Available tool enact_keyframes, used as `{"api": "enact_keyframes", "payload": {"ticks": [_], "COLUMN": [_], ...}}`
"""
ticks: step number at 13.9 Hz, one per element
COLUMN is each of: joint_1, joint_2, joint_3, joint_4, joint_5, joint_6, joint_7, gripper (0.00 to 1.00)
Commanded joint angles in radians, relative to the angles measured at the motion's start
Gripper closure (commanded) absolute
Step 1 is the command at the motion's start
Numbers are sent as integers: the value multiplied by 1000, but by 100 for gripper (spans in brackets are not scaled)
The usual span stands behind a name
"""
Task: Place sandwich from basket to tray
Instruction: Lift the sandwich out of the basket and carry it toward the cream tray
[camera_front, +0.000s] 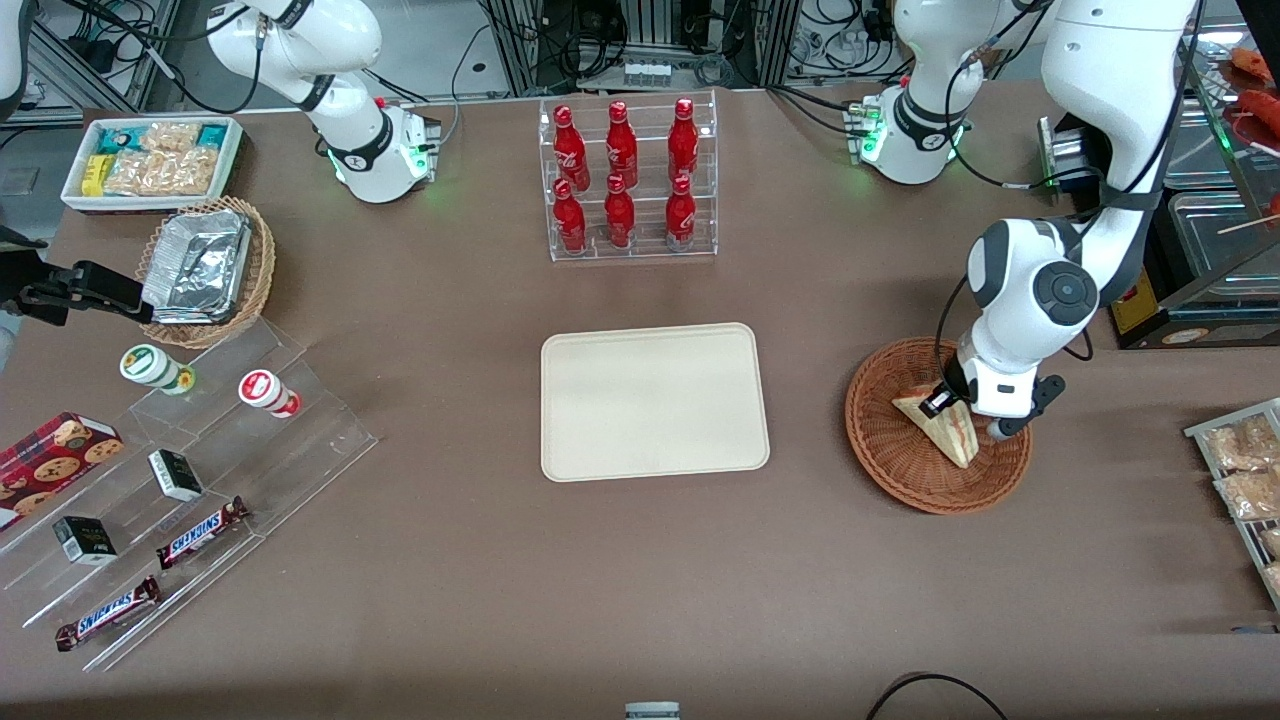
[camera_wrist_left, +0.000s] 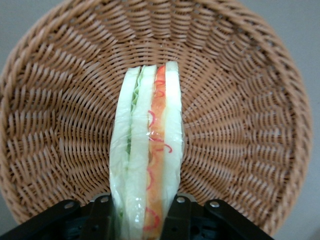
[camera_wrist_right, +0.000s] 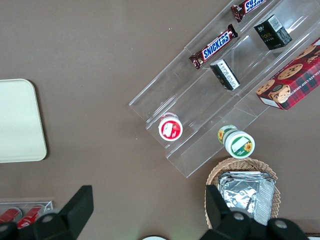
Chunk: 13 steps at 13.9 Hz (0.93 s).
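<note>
You have one sandwich (camera_front: 945, 428), one basket (camera_front: 905, 465) and one tray (camera_front: 655, 402) on the table (camera_front: 480, 560). There are also six red bottles (camera_front: 622, 175) in a clear rack, two Snickers bars (camera_front: 200, 533), two small dark boxes (camera_front: 175, 474), two round cups (camera_front: 268, 392) on a clear stepped stand, one cookie box (camera_front: 55, 455), and one lighter wicker basket (camera_front: 255, 290) that holds foil containers (camera_front: 197, 265). A white bin (camera_front: 70, 190) near the parked arm's base holds snack packets. The sandwich lies inside the basket, toward the working arm's end of the table, and it stands on its edge with the filling layers showing. The end effector (camera_front: 950, 405) is low over the basket, directly at the sandwich. In the left wrist view you see its two fingers (camera_wrist_left: 100, 210) on both sides of the wedge (camera_wrist_left: 147, 150), pressing against the bread, so it is pinching the sandwich. The basket (camera_wrist_left: 240, 100) has nothing else in it. The tray sits in the middle of the table, well apart from the basket, and nothing lies on it.
</note>
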Motion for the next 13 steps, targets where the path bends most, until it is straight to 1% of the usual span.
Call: {"api": "enact_keyframes", "payload": {"ticks": [1, 2, 4, 6, 8, 10, 13], "joint_1": [-14, -55, -103, -193, -281, -369, -474], "joint_2": [-64, -73, -81, -67, -39, 7, 129], "joint_3": [-7, -11, -14, -18, -16, -16, -16], "joint_4": [89, 132, 217, 307, 363, 410, 519], "joint_5": [19, 23, 23, 22, 23, 25, 56], "joint_6": [-185, -250, -353, -427, -444, -444, -444], "joint_7": [-13, -17, -19, -43, -112, -138, -168], "gripper": [100, 100, 100, 100, 100, 100, 100]}}
